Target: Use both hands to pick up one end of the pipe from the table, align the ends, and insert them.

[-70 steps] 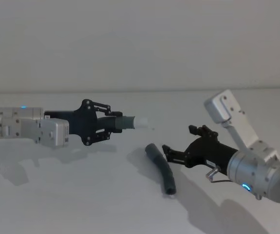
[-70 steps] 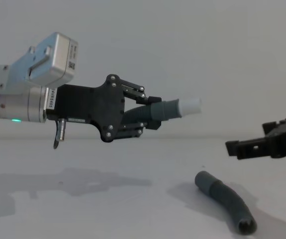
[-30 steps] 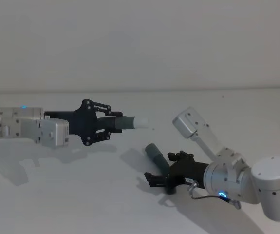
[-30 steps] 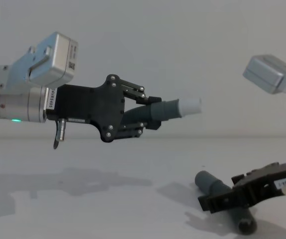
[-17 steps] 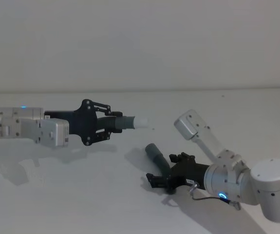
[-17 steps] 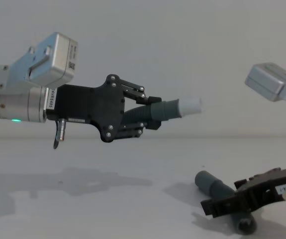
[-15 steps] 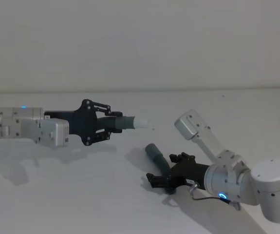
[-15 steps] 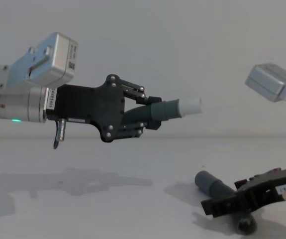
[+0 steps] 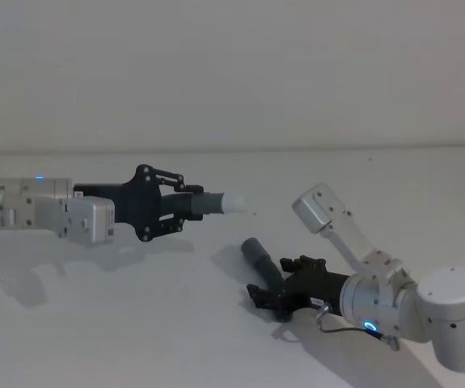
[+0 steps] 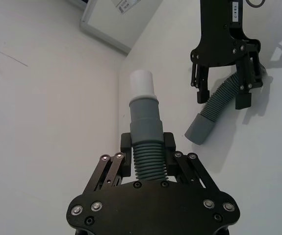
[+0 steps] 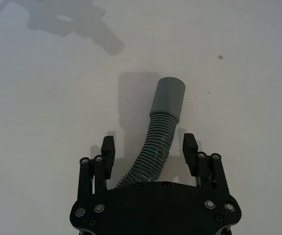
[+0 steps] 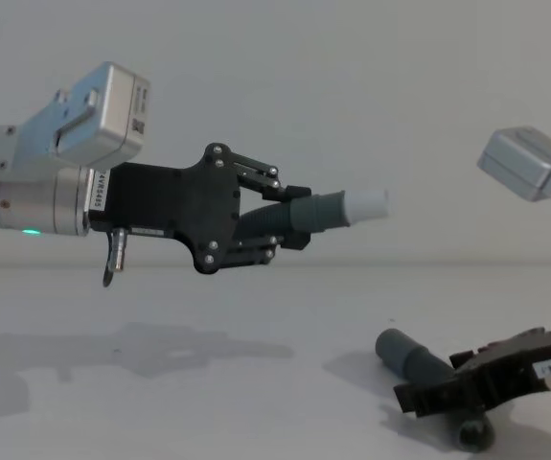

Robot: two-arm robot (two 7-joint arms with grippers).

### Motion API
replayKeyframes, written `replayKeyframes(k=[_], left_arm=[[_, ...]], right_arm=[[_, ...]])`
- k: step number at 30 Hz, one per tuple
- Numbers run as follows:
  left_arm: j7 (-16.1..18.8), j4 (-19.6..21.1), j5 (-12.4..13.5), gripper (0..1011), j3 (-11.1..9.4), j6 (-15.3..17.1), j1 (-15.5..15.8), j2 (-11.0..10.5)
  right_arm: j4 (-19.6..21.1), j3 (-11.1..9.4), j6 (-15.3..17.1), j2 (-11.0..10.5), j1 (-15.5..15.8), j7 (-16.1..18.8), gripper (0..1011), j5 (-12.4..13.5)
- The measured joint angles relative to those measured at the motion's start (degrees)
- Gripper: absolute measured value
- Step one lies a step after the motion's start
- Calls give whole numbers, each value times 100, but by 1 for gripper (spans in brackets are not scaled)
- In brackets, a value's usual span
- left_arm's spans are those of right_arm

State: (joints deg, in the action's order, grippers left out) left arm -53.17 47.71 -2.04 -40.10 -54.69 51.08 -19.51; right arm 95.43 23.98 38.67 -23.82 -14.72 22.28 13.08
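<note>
Left gripper clasps short hose — right gripper straddles long hose.

Head camera overlooks, chest camera skims the table.

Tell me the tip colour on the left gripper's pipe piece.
White tip; clearest in the left wrist view.

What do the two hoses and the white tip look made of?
Short hose, in the left gripper: matt grey, ribbed, likely flexible plastic or rubber. Its white tip: smooth, probably hard plastic. Long hose, inside the open right gripper: same ribbed grey.
</note>
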Motion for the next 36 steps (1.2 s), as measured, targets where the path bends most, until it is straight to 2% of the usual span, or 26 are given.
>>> replayKeyframes(k=[2, 9, 10, 11, 19, 25, 36], left_arm=[[0, 0, 0, 344, 0, 0, 0, 0], [0, 0, 0, 345, 0, 0, 0, 0], [0, 0, 0, 345, 0, 0, 0, 0], [0, 0, 0, 344, 0, 0, 0, 0], [0, 0, 0, 345, 0, 0, 0, 0], [0, 0, 0, 345, 0, 0, 0, 0], [0, 0, 0, 345, 0, 0, 0, 0]], right_arm=[[-3, -4, -6, 2, 3, -2, 825, -1], [-12, -15, -18, 13, 10, -7, 590, -5], [-12, -15, -18, 13, 10, -7, 590, -5], [-13, -17, -20, 14, 11, -8, 528, -5], [-19, -22, -25, 18, 16, -13, 272, -6], [-22, -26, -28, 21, 19, -14, 205, -6], [-22, -27, -29, 24, 20, -14, 203, -5]])
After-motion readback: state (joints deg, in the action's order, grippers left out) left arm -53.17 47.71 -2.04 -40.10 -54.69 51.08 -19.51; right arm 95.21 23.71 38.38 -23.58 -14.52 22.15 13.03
